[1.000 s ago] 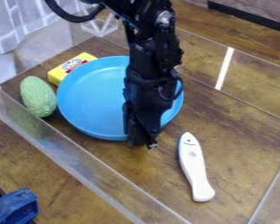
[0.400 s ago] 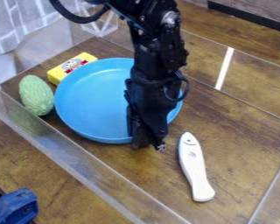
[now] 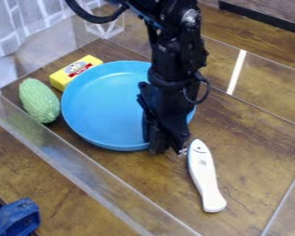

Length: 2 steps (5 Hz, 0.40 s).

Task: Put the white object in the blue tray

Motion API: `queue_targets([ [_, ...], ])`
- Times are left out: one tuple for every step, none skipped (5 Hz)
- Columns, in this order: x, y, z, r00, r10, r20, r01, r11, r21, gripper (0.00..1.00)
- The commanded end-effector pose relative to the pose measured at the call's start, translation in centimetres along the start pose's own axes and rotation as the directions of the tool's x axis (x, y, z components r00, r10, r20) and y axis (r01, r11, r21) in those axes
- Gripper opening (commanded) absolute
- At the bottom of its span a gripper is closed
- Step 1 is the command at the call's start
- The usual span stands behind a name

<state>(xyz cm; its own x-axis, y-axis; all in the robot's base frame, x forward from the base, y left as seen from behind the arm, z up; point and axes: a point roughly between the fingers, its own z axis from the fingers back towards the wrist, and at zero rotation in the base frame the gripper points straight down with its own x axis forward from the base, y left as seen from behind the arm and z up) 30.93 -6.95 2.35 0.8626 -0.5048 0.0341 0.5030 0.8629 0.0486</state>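
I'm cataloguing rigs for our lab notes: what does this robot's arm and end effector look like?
The arm is all black, built of chunky jointed segments, with thin black cables looping beside it. It narrows to a slim black end effector. No markings or labels are legible.

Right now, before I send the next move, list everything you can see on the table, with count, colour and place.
white object: one, glossy white, lying on the wooden table right of the tray, outside it.
blue tray: one, bright blue, round, centre-left, nothing visible in it.
yellow block: one, yellow, behind the tray's left rim.
green oval object: one, green, left of the tray.
blue plastic item: one, dark blue, bottom-left corner, partly cut off.
table: one, brown wood.
gripper: one, black, pointing down by the tray's right rim, shut, just left of the white object's far tip.
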Motion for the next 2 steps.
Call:
queue_targets([
  [0.44,-2.01,-0.10,1.000,0.007,0.011,-0.007,1.000,-0.013,0.00],
  [0.32,-1.47,0.73,1.000,0.012,0.013,-0.012,1.000,-0.019,0.00],
])
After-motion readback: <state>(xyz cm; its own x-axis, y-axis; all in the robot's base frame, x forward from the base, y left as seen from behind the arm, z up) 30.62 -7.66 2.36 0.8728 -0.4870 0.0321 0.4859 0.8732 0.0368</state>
